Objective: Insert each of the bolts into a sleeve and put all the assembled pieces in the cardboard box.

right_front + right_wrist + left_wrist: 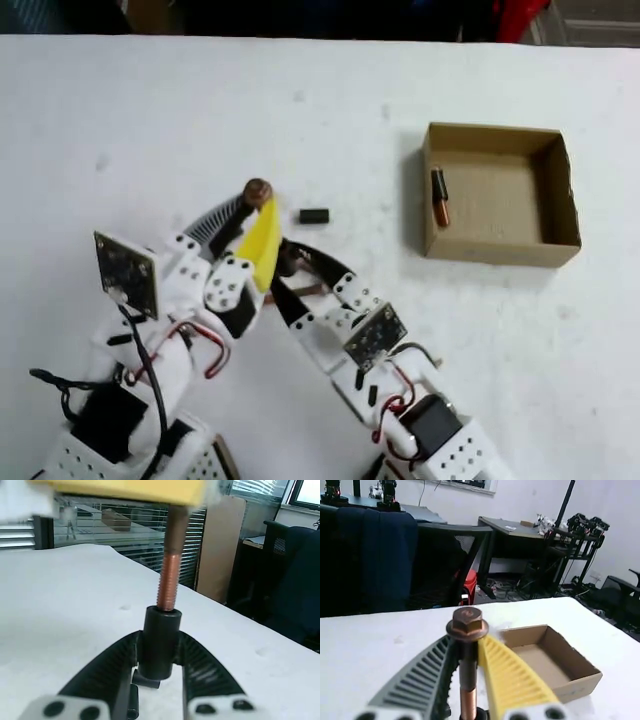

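The left fingers [512,680], one grey and one yellow, clamp the shank of a copper-coloured bolt [467,622] just under its head, upright above the table [150,120]. Rigid, smooth metal, it looks liable to slide unless pinched there. Below, the right fingers [112,667] are closed around a black sleeve [161,630], light, hard and round, best held mid-body; the thread tip meets its mouth. A spare sleeve [314,215] lies nearby, and one assembled piece [439,197] rests in the cardboard box [500,250].
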`<action>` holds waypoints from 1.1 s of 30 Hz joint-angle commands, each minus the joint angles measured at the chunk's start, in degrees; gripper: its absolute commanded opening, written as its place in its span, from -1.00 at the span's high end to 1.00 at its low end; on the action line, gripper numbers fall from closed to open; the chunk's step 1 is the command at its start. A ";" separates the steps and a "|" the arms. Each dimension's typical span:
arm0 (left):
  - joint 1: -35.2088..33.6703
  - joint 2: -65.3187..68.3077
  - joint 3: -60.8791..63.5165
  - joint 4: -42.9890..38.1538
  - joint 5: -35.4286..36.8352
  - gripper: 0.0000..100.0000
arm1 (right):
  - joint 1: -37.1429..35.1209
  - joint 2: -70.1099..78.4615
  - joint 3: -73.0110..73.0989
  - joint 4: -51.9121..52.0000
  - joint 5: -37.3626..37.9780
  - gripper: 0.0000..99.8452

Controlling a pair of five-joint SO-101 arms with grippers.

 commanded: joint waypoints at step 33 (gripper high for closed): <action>0.31 -0.92 2.73 10.20 6.24 0.95 | 0.57 -0.48 0.44 0.04 0.62 0.97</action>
